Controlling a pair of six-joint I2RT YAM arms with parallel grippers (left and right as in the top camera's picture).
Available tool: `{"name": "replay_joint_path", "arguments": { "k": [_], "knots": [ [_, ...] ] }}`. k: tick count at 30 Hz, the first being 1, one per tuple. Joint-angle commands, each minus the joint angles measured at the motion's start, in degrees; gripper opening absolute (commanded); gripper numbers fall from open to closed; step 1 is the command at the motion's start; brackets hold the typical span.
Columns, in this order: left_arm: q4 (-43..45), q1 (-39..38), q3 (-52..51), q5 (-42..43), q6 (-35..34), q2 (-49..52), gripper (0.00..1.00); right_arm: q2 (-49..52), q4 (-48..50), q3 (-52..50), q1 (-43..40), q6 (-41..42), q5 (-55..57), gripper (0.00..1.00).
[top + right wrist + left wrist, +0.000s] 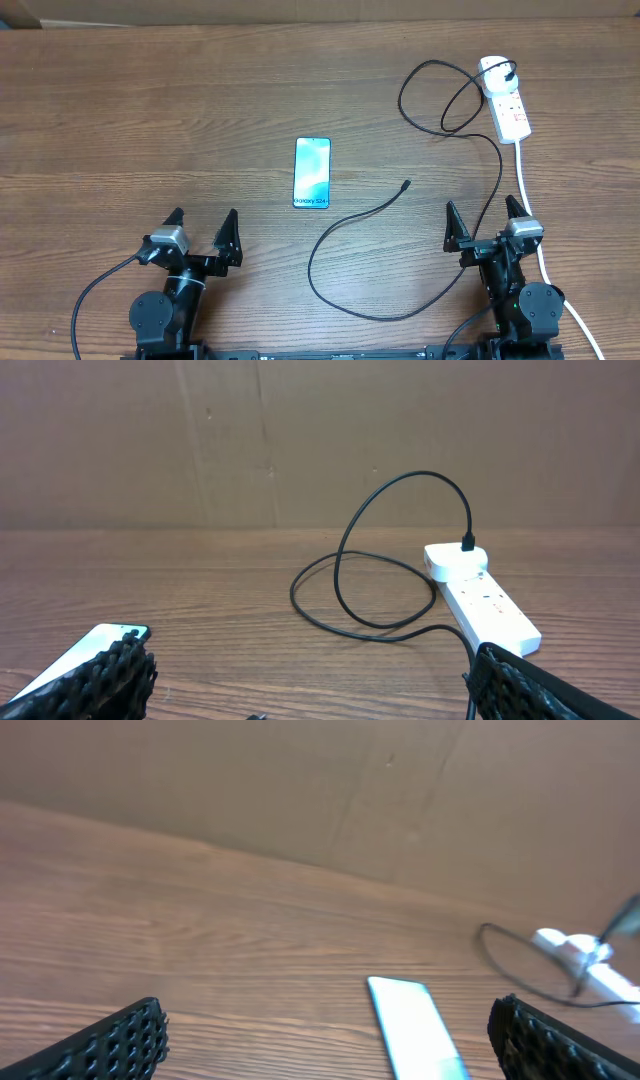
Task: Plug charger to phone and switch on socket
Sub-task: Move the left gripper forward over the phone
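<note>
- Both sets of jaws stand apart and empty: left gripper (205,215), right gripper (480,205), nearer the robot than the phone (312,173).
- No step looks begun; next, the left gripper should reach for the phone.

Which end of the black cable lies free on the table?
The small connector tip, right of the phone; the plug end sits in the socket.

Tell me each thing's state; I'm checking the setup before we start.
phone: flat, screen lit, nothing plugged in.
charger: plugged into socket, connector tip loose on table.
socket: on or off, cannot tell.
left gripper: jaws open, empty.
right gripper: jaws open, empty.
</note>
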Motion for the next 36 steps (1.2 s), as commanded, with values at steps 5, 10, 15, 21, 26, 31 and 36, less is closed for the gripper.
{"name": "replay_joint_path", "arguments": {
  "k": [5,10,15,21,26,31,36],
  "knots": [
    [1.73,-0.04,-0.2,7.43,-9.31,-0.59,1.0,-0.52,0.17,-0.57,-0.2,0.22,0.5,1.0],
    [17.0,-0.04,0.02,17.25,-11.69,-0.59,1.0,-0.52,0.17,-0.57,-0.2,0.22,0.52,1.0],
    [20.17,-0.02,5.7,18.45,-16.04,-0.55,1.0,-0.52,0.17,-0.57,-0.2,0.22,0.5,1.0],
    [9.66,-0.02,20.98,18.38,-7.61,5.11,1.0,-0.52,0.17,-0.57,-0.2,0.22,0.52,1.0],
    [-23.56,-0.04,44.41,16.11,5.4,20.85,1.0,-0.52,0.17,-0.57,-0.2,0.22,0.5,1.0],
    [-41.99,-0.04,61.22,29.83,7.96,36.09,1.0,-0.52,0.17,-0.57,-0.2,0.22,0.5,1.0],
    [-44.41,-0.11,65.72,30.95,7.96,43.39,1.0,-0.52,0.17,-0.57,-0.2,0.24,0.52,1.0]
  ]
}}
